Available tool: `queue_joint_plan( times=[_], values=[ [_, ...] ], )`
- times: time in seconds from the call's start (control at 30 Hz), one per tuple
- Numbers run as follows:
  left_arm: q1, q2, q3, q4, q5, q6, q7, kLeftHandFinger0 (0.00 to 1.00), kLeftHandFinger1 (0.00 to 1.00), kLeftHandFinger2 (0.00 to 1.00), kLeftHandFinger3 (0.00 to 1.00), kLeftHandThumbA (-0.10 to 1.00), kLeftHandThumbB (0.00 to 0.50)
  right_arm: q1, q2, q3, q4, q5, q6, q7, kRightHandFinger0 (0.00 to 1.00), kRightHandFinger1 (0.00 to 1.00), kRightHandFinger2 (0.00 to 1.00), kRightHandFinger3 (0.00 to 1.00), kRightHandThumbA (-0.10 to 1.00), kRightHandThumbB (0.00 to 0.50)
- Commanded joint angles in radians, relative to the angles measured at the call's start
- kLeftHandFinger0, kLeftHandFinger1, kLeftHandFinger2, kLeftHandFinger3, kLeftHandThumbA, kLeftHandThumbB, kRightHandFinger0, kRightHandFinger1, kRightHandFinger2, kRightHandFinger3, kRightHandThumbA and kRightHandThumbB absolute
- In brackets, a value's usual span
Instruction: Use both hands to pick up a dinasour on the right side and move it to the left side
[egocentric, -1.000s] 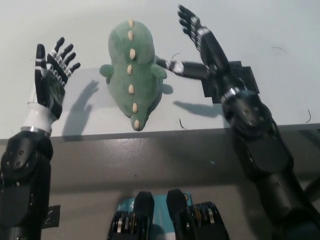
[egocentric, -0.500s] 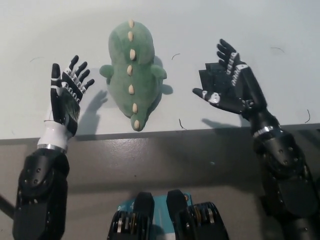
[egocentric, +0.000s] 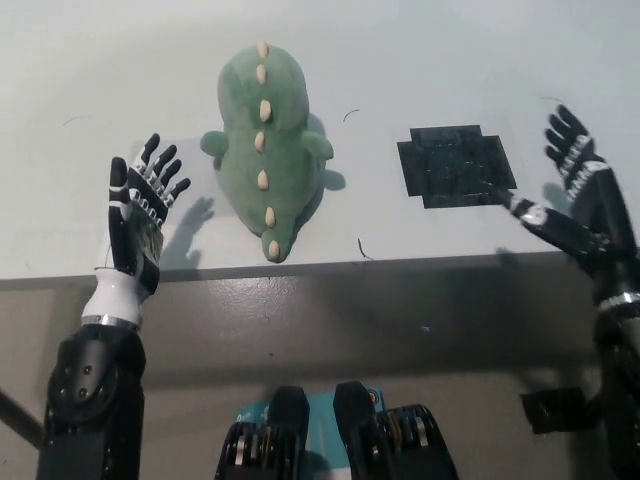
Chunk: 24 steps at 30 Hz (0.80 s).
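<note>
Rightward went the right hand (egocentric: 580, 195), baring the black patch.

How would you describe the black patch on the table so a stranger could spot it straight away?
Start at the pale table and find the green dinosaur near its front edge. The black patch lies flat between the dinosaur and the black right hand; it alone has a stepped, pixel-like outline.
</note>
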<state>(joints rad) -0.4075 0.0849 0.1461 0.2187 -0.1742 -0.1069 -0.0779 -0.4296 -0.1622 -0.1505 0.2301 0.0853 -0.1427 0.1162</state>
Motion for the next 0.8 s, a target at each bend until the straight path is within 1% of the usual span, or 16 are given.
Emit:
queue_joint_plan(
  times=[0.0, 0.1, 0.13, 0.17, 0.2, 0.23, 0.27, 0.3, 0.37, 0.4, 0.47, 0.5, 0.6, 0.63, 0.73, 0.77],
  values=[
    [0.005, -0.012, -0.005, 0.009, -0.008, -0.098, -0.011, 1.00, 1.00, 1.00, 1.00, 1.00, 0.210, 0.016, -0.056, -0.054, -0.073, 0.034, -0.060, -0.019, 1.00, 1.00, 1.00, 1.00, 1.00, 0.296],
    [0.026, -0.020, -0.009, 0.002, -0.002, -0.112, -0.008, 1.00, 1.00, 1.00, 1.00, 1.00, 0.224, 0.031, -0.076, -0.071, -0.101, 0.044, -0.047, -0.012, 1.00, 1.00, 1.00, 1.00, 1.00, 0.299],
    [0.037, -0.026, -0.010, -0.002, 0.000, -0.118, -0.006, 1.00, 1.00, 1.00, 1.00, 1.00, 0.233, 0.037, -0.089, -0.078, -0.109, 0.050, -0.044, -0.005, 1.00, 1.00, 1.00, 1.00, 1.00, 0.288],
    [0.049, -0.031, -0.010, -0.008, -0.003, -0.123, -0.006, 1.00, 1.00, 1.00, 1.00, 1.00, 0.232, 0.047, -0.099, -0.087, -0.120, 0.063, -0.032, 0.000, 1.00, 1.00, 1.00, 1.00, 1.00, 0.292],
    [0.057, -0.033, -0.012, -0.014, -0.005, -0.124, -0.008, 1.00, 1.00, 1.00, 1.00, 1.00, 0.220, 0.051, -0.104, -0.088, -0.123, 0.063, -0.032, 0.002, 1.00, 1.00, 1.00, 1.00, 1.00, 0.291],
    [0.065, -0.035, -0.014, -0.021, -0.008, -0.124, -0.011, 1.00, 1.00, 1.00, 1.00, 1.00, 0.220, 0.058, -0.111, -0.089, -0.127, 0.064, -0.033, 0.002, 1.00, 1.00, 1.00, 1.00, 1.00, 0.292],
    [0.104, -0.045, -0.023, -0.057, 0.002, -0.121, -0.008, 1.00, 1.00, 1.00, 1.00, 1.00, 0.197, 0.073, -0.125, -0.098, -0.131, 0.088, -0.025, 0.017, 1.00, 1.00, 1.00, 1.00, 1.00, 0.290],
    [0.120, -0.049, -0.027, -0.070, 0.003, -0.120, -0.007, 1.00, 1.00, 1.00, 1.00, 1.00, 0.194, 0.080, -0.124, -0.107, -0.131, 0.114, -0.014, 0.021, 1.00, 1.00, 1.00, 1.00, 1.00, 0.306],
    [0.135, -0.052, -0.031, -0.081, 0.002, -0.118, -0.006, 1.00, 1.00, 1.00, 1.00, 1.00, 0.191, 0.084, -0.127, -0.112, -0.125, 0.122, -0.008, 0.021, 1.00, 1.00, 1.00, 1.00, 1.00, 0.317],
    [0.146, -0.054, -0.032, -0.087, 0.001, -0.120, -0.006, 1.00, 1.00, 1.00, 1.00, 1.00, 0.178, 0.081, -0.128, -0.115, -0.115, 0.121, -0.009, 0.018, 1.00, 1.00, 1.00, 1.00, 1.00, 0.293],
    [0.160, -0.058, -0.035, -0.096, 0.008, -0.116, 0.003, 1.00, 1.00, 1.00, 1.00, 1.00, 0.186, 0.074, -0.132, -0.116, -0.095, 0.115, -0.015, 0.015, 1.00, 1.00, 1.00, 1.00, 1.00, 0.277],
    [0.167, -0.063, -0.039, -0.096, 0.013, -0.116, 0.004, 1.00, 1.00, 1.00, 1.00, 1.00, 0.187, 0.074, -0.136, -0.118, -0.089, 0.117, -0.016, 0.017, 1.00, 1.00, 1.00, 1.00, 1.00, 0.253],
    [0.181, -0.073, -0.050, -0.085, 0.018, -0.130, 0.001, 1.00, 1.00, 1.00, 1.00, 1.00, 0.186, 0.073, -0.142, -0.124, -0.080, 0.121, -0.018, 0.013, 1.00, 1.00, 1.00, 1.00, 1.00, 0.218],
    [0.189, -0.078, -0.056, -0.083, 0.025, -0.134, 0.004, 1.00, 1.00, 1.00, 1.00, 1.00, 0.167, 0.073, -0.146, -0.129, -0.079, 0.132, -0.015, 0.015, 1.00, 1.00, 1.00, 1.00, 1.00, 0.209],
    [0.200, -0.084, -0.061, -0.081, 0.033, -0.134, 0.007, 1.00, 1.00, 1.00, 1.00, 1.00, 0.158, 0.076, -0.153, -0.138, -0.083, 0.149, -0.007, 0.017, 1.00, 1.00, 1.00, 1.00, 1.00, 0.219],
    [0.208, -0.082, -0.062, -0.077, 0.044, -0.133, 0.012, 1.00, 1.00, 1.00, 1.00, 1.00, 0.147, 0.075, -0.161, -0.147, -0.074, 0.154, -0.008, 0.014, 1.00, 1.00, 1.00, 1.00, 1.00, 0.220]
  ],
)
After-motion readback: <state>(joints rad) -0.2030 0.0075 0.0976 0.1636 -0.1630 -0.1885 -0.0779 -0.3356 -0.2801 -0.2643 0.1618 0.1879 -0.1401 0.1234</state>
